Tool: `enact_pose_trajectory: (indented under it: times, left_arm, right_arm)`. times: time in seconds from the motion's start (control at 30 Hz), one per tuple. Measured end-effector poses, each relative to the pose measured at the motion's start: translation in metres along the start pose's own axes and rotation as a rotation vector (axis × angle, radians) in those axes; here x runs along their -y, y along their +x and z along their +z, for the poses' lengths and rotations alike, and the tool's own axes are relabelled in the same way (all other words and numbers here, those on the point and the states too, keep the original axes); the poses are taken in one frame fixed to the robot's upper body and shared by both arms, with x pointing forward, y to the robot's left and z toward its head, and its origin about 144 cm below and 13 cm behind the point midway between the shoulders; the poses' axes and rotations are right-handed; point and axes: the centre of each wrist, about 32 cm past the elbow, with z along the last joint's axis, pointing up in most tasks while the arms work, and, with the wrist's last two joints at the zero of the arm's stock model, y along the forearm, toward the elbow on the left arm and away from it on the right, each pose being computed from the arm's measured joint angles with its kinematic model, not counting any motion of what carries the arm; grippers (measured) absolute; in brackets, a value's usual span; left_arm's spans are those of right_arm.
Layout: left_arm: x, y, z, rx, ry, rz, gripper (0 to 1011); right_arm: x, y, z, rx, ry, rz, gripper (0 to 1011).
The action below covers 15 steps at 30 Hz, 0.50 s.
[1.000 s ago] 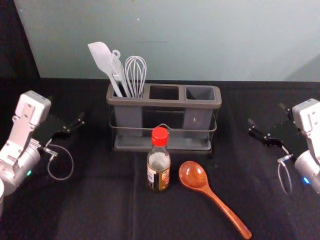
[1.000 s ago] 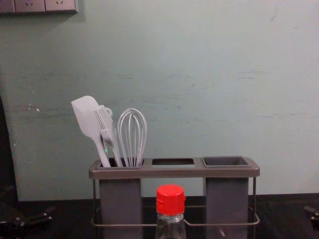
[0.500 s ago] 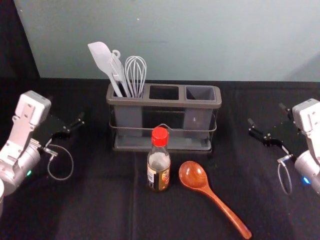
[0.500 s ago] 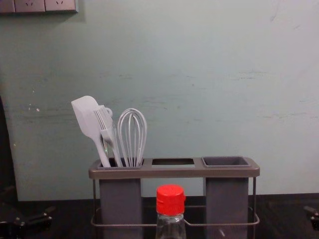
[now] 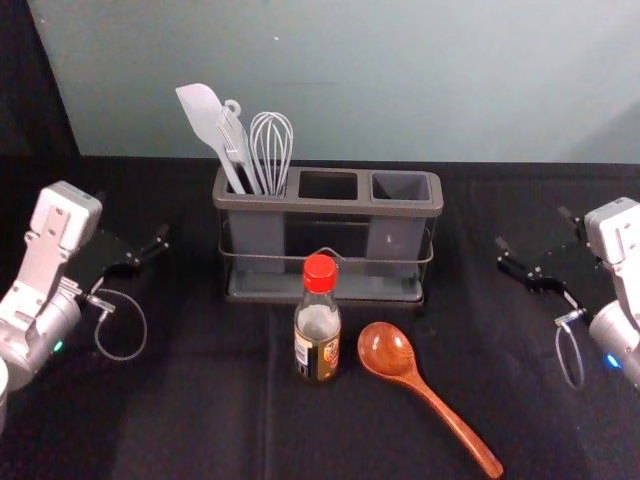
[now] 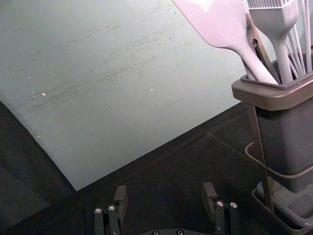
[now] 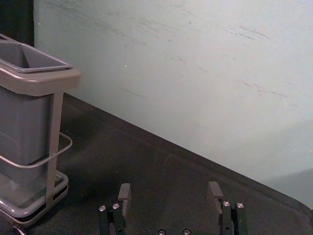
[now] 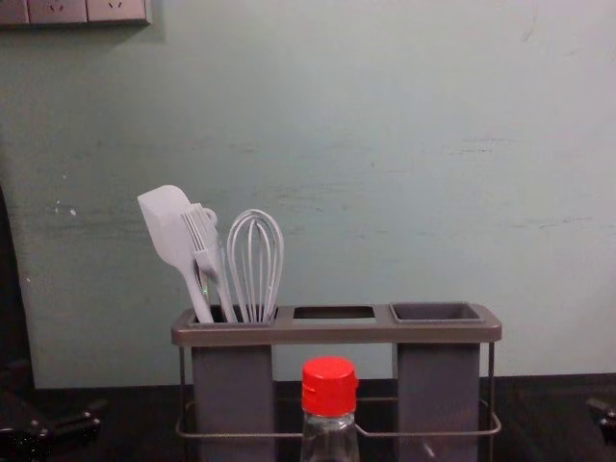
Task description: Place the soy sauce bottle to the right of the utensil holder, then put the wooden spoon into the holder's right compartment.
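Bottle: the soy sauce bottle is stood upright on the black-covered table, before the middle of the utensil holder and apart from it; its red cap is uppermost.
Right gripper: held over the table's right side, level with the holder; the fingers of the right gripper are spread, with nothing gripped.
Left gripper: the left gripper is held beyond the holder's left end, likewise spread and unloaded.
Line to the bottle: from the right gripper, the bottle is to be sought leftward and nearer the robot. Its long axis is vertical, so a level pinch around the body seems called for. Neither arm is clearly nearer, but the right is better suited by the goal side.
Spoon: the wooden spoon is laid flat just right of the bottle, bowl toward the holder, handle slanted toward the table's near right corner; it could be brushed by a low approach from the right.
Holder: the left compartment is occupied by a spatula, a brush and a whisk; the right compartment is unfilled.
Step in hand: neither placement is done; the bottle is presumably to be fetched first.
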Motion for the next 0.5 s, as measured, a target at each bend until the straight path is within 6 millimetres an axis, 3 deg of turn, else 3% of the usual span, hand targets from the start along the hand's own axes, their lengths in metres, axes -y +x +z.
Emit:
enact_pose_trajectory:
  times: [0.5]
  left_arm:
    - [0.0000,0.0000,0.0000,0.000,0.000,0.000,1005]
  right_arm:
    - [0.0003,0.0002,-0.0001,-0.001,0.003,0.000,1003]
